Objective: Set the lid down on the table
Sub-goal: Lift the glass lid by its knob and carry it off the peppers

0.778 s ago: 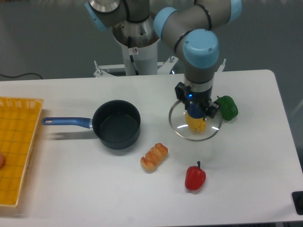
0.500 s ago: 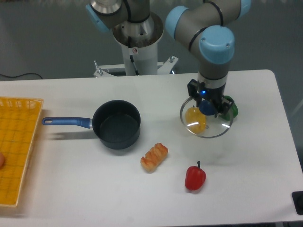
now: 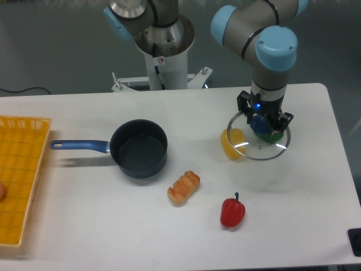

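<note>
The round glass lid (image 3: 255, 145) with a thin metal rim hangs in the air above the right part of the white table (image 3: 293, 209). My gripper (image 3: 262, 122) is shut on its dark blue centre knob (image 3: 260, 123). Through the glass I see a green pepper (image 3: 272, 135) under the lid and part of a yellow pepper (image 3: 232, 143) at its left edge. The dark saucepan (image 3: 139, 148) with a blue handle stands uncovered left of centre.
A pastry (image 3: 184, 187) and a red pepper (image 3: 232, 211) lie in front, towards the table's near edge. A yellow mesh tray (image 3: 20, 175) sits at the far left. The arm's base (image 3: 163, 51) stands at the back.
My gripper has carried the lid to the right, from over the yellow pepper to over the green pepper. The yellow pepper now shows mostly uncovered.
</note>
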Controlling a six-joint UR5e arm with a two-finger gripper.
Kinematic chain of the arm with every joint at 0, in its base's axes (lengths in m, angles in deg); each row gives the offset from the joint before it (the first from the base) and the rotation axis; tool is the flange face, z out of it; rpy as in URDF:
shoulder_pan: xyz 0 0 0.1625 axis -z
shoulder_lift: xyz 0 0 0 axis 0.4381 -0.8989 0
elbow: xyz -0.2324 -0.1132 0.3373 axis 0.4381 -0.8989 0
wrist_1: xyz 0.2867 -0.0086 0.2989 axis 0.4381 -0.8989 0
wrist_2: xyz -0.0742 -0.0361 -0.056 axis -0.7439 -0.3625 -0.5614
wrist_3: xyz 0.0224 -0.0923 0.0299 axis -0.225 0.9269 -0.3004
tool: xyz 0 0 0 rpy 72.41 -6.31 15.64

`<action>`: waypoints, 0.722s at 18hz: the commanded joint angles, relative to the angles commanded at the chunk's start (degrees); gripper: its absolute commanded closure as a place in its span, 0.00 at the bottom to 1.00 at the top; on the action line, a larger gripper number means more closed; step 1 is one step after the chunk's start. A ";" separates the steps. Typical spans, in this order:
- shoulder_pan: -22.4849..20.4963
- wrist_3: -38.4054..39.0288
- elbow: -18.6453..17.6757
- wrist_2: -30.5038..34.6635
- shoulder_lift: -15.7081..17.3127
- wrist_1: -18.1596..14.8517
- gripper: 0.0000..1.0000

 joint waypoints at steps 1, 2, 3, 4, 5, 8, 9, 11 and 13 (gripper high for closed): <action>0.00 0.00 0.26 0.00 -0.44 0.79 0.56; 0.00 0.17 0.44 0.00 -0.79 1.32 0.56; 0.09 0.35 0.44 -0.09 -0.97 1.41 0.56; 0.09 0.35 0.96 -0.09 -1.23 1.50 0.56; 0.09 0.35 1.40 -0.09 -1.67 1.50 0.56; 0.26 0.44 1.93 0.09 -3.42 2.55 0.56; 0.35 0.44 2.20 0.17 -4.13 3.51 0.56; 0.35 0.44 2.81 0.18 -5.19 4.22 0.56; 0.35 0.35 3.77 0.26 -6.59 4.40 0.56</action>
